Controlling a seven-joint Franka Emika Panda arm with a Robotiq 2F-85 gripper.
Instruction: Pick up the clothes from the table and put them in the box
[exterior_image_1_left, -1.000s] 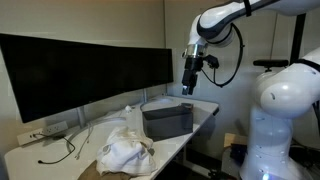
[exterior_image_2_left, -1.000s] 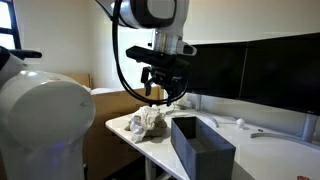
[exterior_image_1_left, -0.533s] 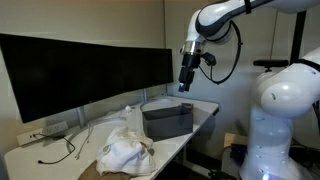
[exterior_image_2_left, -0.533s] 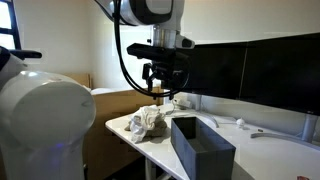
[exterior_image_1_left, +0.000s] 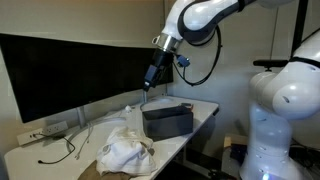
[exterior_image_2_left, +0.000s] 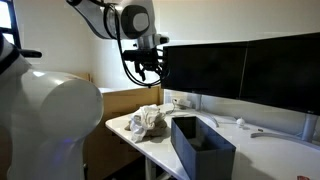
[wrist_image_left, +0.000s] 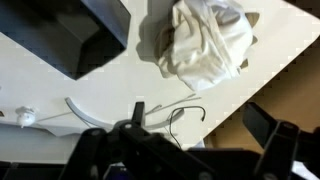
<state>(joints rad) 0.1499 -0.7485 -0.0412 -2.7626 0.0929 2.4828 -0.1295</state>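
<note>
The gripper (exterior_image_1_left: 149, 80) hangs high above the bench (exterior_image_1_left: 203, 107) with its jaws spread wide, empty and touching nothing. In the exterior views it looks small and dark, so the gap is probably best judged from the wrist view. The white arm (exterior_image_1_left: 196, 16) arches over and angles downward before the black monitor (exterior_image_1_left: 80, 70). Below, the clothes (wrist_image_left: 205, 45) lie in a soft, crumpled cream heap on the smooth white bench, beside the straight-walled dark grey box (wrist_image_left: 90, 40).

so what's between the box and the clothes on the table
Nothing. In the wrist view only a bare strip of white table separates the box from the clothes, which lie apart.
</note>
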